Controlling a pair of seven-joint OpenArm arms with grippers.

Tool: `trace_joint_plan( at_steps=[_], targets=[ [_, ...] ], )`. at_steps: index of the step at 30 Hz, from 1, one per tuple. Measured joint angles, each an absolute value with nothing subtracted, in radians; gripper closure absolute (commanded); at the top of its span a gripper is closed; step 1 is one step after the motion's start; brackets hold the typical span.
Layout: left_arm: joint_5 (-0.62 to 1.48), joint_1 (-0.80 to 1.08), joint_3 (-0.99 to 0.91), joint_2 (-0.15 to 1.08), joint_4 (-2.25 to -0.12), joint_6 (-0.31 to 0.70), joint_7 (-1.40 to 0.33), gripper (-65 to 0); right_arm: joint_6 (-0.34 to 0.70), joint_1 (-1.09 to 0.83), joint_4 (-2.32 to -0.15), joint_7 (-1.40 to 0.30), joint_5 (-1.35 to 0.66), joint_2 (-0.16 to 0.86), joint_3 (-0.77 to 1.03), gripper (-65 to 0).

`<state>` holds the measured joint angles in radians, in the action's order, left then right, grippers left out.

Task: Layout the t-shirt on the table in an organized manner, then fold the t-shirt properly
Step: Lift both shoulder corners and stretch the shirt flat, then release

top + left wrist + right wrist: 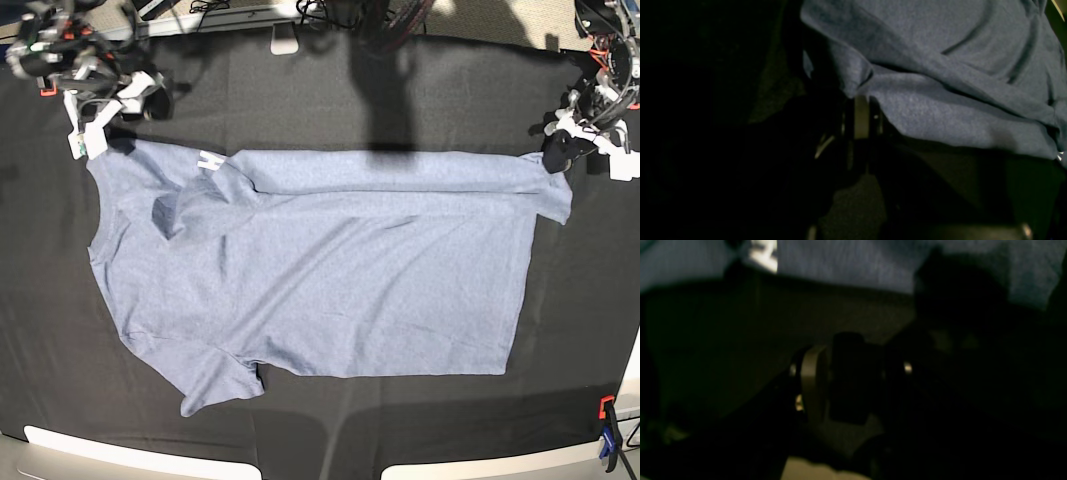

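The blue-grey t-shirt (330, 270) lies spread on the black table (330, 90), neck toward the left, with its far long edge folded over toward the middle. A bit of white lettering (210, 160) peeks out near the far sleeve. My left gripper (556, 150) is at the shirt's far right corner, shut on the t-shirt; the left wrist view shows the cloth (940, 66) pinched to a point at the gripper (857, 100). My right gripper (95, 125) hovers at the far left shoulder, open. In the right wrist view the shirt's edge (846, 263) lies just beyond it.
An orange clamp (605, 405) and a blue clamp (611, 450) stand at the front right table edge. Cables and a white object (285, 40) lie along the far edge. Black cloth surrounds the shirt on all sides.
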<state>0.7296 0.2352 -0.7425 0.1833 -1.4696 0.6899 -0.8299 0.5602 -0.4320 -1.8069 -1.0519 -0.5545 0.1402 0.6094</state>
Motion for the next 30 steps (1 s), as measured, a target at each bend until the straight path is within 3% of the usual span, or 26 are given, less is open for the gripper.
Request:
trace_joint_plan(
  at_steps=[5,12,20,30],
  targets=[
    [0.730,0.236,-0.743,0.183,-1.470,0.690,-0.830,0.0,0.519,-0.432,-1.806,-0.967,-0.512,0.088,0.678,-27.4],
    [0.754,0.236,-0.743,0.184,-1.470,0.690,-0.830,0.0,0.535,-0.417,-1.806,-0.944,-0.488,0.089,0.736,-27.4],
    [0.759,0.236,-0.743,0.183,-1.470,0.690,-0.831,0.0,0.566,-0.398,-1.795,-0.939,-0.443,0.194,0.730,-27.4],
    [0.759,0.237,-0.743,0.183,-1.470,0.690,-0.831,0.0,0.605,-0.300,-1.546,-0.911,-0.457,0.263,0.710,-27.4]
  ],
)
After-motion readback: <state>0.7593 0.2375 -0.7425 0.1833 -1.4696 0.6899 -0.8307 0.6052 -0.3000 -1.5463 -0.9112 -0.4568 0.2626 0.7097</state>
